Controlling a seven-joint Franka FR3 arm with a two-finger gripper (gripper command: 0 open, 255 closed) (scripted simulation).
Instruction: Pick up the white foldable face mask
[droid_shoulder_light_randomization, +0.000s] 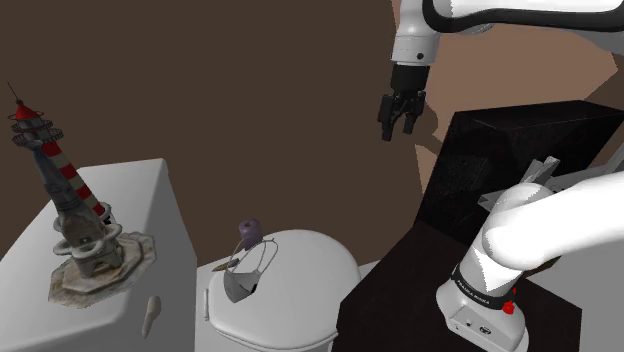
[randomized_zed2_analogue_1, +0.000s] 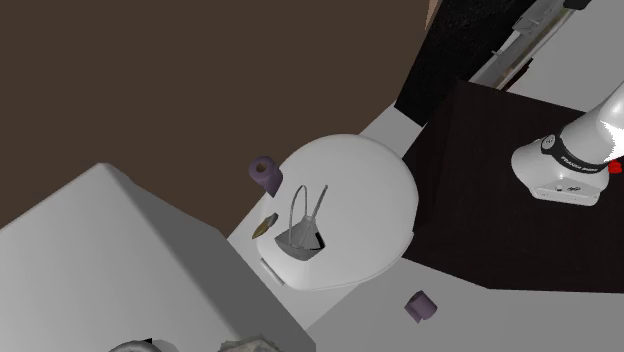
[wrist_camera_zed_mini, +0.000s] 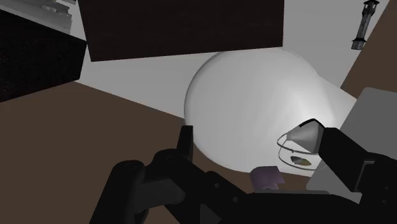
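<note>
The folded face mask (droid_shoulder_light_randomization: 243, 284) is pale grey with thin dark ear loops and lies on the shut white toilet lid (droid_shoulder_light_randomization: 310, 262), near the tank side. It also shows on the lid (randomized_zed2_analogue_1: 375, 190) as the mask (randomized_zed2_analogue_1: 300, 239) in the second exterior view. My black gripper (droid_shoulder_light_randomization: 402, 113) hangs high in the air, well above the lid and off toward the shoulder view's right, open with nothing in it. In the wrist view the gripper (wrist_camera_zed_mini: 256, 135) has its fingers apart, and the mask (wrist_camera_zed_mini: 304, 137) sits just beside the tip of one finger (wrist_camera_zed_mini: 347, 159), untouched.
A purple roll (droid_shoulder_light_randomization: 250, 234) stands close behind the mask, and a second purple roll (randomized_zed2_analogue_1: 421, 306) lies on the floor. A red-and-white lighthouse model (droid_shoulder_light_randomization: 68, 200) stands on the white tank (droid_shoulder_light_randomization: 150, 220). The black stand (droid_shoulder_light_randomization: 420, 290) borders the toilet.
</note>
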